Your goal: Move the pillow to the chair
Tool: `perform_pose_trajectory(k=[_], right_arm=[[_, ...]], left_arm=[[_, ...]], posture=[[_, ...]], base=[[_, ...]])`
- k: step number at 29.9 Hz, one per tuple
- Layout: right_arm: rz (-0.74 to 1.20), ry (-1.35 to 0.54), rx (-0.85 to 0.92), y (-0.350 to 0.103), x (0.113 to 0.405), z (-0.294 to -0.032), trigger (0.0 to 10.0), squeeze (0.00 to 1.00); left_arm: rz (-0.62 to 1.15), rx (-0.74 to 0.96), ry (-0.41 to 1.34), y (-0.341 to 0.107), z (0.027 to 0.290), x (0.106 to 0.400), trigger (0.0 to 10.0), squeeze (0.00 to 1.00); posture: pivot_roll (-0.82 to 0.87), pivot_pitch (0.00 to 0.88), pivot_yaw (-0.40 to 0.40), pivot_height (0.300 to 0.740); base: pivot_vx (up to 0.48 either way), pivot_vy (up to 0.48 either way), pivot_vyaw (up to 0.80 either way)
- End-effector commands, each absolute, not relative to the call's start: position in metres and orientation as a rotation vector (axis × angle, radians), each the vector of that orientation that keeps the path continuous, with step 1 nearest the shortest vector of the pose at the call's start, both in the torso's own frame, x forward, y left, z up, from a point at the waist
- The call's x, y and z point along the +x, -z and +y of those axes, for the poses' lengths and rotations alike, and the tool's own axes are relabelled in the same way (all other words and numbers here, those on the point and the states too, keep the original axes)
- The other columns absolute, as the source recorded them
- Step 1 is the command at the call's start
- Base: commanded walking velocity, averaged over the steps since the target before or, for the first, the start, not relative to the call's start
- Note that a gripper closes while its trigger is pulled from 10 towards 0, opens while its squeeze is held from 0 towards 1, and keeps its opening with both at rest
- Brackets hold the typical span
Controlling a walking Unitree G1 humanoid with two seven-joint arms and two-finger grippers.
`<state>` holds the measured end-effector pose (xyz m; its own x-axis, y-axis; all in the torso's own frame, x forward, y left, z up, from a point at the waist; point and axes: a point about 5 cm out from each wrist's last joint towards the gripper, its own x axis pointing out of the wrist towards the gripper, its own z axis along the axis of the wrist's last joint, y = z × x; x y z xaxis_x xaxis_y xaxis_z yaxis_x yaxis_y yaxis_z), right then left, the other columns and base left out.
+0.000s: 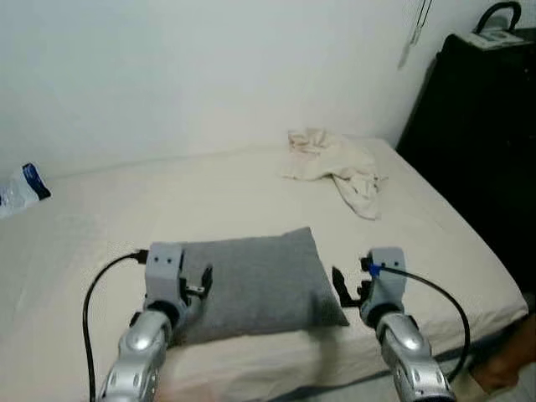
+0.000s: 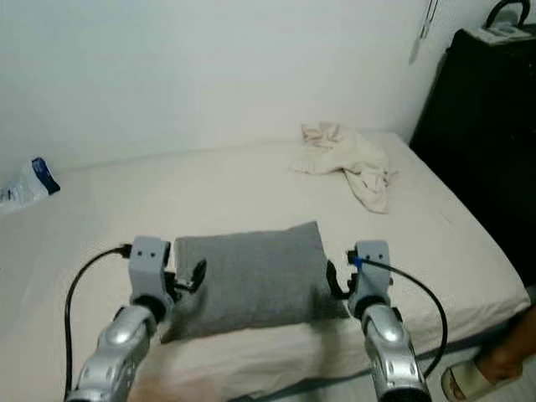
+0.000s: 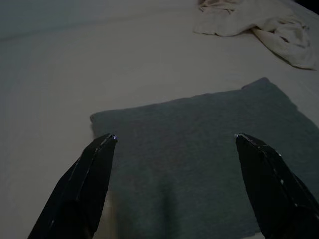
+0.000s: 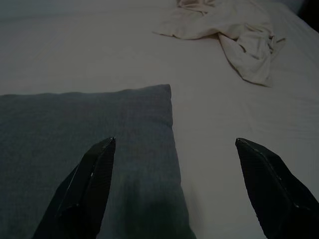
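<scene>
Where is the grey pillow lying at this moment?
The grey pillow lies flat on the bed near its front edge, between the left gripper and the right gripper; the crumpled cloth lies farther back to the right.

You're looking at a home bedroom: a cream-sheeted bed fills the frame, crumpled cloth upper right, black cabinet at the far right.

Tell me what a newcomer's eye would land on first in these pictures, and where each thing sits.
First the flat grey fabric pillow lying near the front edge of the cream-sheeted bed, with the left pincer open at its left end and the right pincer open at its right end. Next the crumpled cream cloth near the bed's far right corner, and the tall black cabinet beside the bed on the right.
</scene>
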<state>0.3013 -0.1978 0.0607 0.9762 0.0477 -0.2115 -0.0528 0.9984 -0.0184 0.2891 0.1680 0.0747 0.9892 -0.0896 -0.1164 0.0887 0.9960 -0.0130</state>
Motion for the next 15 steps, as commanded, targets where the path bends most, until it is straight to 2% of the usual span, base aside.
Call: perform_pose_trajectory(k=[1,15], right_arm=[[0.227,-0.037,-0.02,-0.0596,0.3027,-0.2021,10.0,0.0],[0.191,-0.055,-0.01,-0.0682,0.3126,-0.1997,10.0,0.0]], left_arm=[[0.133,-0.012,0.063,-0.0703,0.1752,0.2884,10.0,0.0],[0.131,-0.033,0.069,-0.0691,0.1715,0.2917,10.0,0.0]], posture=[[-0.06,0.109,0.03,0.696],[-0.06,0.099,0.028,0.631]], base=[[0.0,0.0,0.0],[0.0,0.0,0.0]])
